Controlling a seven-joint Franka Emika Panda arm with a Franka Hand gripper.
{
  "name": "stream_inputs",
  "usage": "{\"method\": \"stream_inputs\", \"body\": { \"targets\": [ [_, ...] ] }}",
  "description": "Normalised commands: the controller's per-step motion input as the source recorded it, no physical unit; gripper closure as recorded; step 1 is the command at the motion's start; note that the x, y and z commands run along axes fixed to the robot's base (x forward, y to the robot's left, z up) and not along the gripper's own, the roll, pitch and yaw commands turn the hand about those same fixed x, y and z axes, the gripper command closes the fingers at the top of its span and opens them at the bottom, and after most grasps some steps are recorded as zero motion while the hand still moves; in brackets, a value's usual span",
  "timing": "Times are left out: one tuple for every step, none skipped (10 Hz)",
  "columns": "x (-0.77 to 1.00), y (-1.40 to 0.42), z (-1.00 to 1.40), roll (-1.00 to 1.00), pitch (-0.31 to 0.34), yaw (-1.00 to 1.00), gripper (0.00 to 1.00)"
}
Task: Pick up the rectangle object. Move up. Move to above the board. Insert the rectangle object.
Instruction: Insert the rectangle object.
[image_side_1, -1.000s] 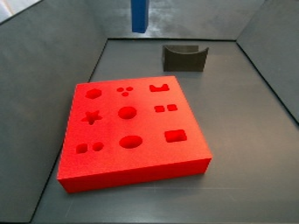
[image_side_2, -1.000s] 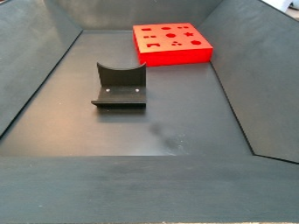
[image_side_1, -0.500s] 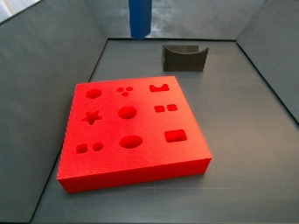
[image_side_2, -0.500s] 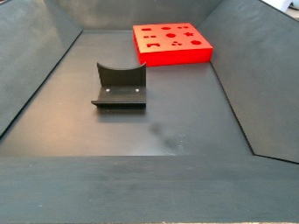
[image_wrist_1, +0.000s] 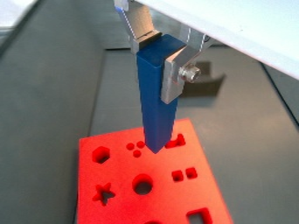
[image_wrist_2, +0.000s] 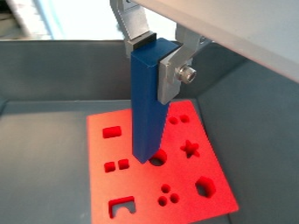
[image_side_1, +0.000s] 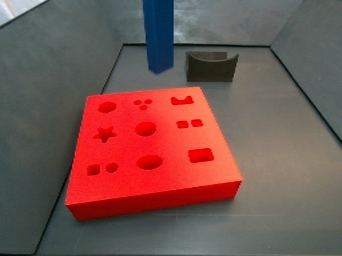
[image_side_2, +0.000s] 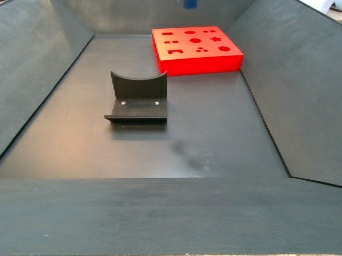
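My gripper (image_wrist_1: 158, 57) is shut on the top of the rectangle object (image_wrist_1: 155, 101), a slim blue bar that hangs upright from it. Both wrist views show this, with the gripper (image_wrist_2: 156, 57) on the bar (image_wrist_2: 145, 105). The silver fingers (image_wrist_1: 174, 72) clamp its upper end. The board (image_wrist_1: 140, 179), a thick red slab with shaped holes, lies below the bar's lower end in both wrist views (image_wrist_2: 158, 171). In a side view the bar (image_side_1: 158, 35) hangs in the air beyond the board's (image_side_1: 150, 150) far edge. In a side view only its tip (image_side_2: 191, 4) shows, above the board (image_side_2: 198, 48). The gripper is out of both side views.
The dark grey notched fixture (image_side_1: 211, 66) stands on the floor behind the board, and nearer the middle of the bin in a side view (image_side_2: 136, 98). Sloping grey walls (image_side_1: 54, 60) enclose the bin floor (image_side_2: 187, 150).
The blue bar reaches lower in the side view and has come nearer the board. Its tip now shows at the top edge of the other side view. The board and fixture have not moved.
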Motion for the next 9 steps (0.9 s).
{"method": "stream_inputs", "body": {
  "targets": [
    [0.00,-0.15,-0.47,0.00,-0.011,-0.97,1.00],
    [0.00,-0.15,-0.47,0.00,-0.010,-0.97,1.00],
    [0.00,-0.15,-0.47,0.00,-0.009,-0.97,1.00],
    [0.00,-0.15,-0.47,0.00,0.000,-0.97,1.00],
    [0.00,-0.15,-0.46,0.00,0.000,-0.97,1.00],
    [0.00,-0.14,-0.40,-0.01,0.000,-0.95,1.00],
    [0.00,-0.15,-0.37,-0.02,0.000,-0.93,1.00],
    [0.00,-0.17,-0.31,-0.03,0.000,-0.92,1.00],
    [0.06,-0.21,-0.20,-0.07,0.000,-0.81,1.00]
  ]
}}
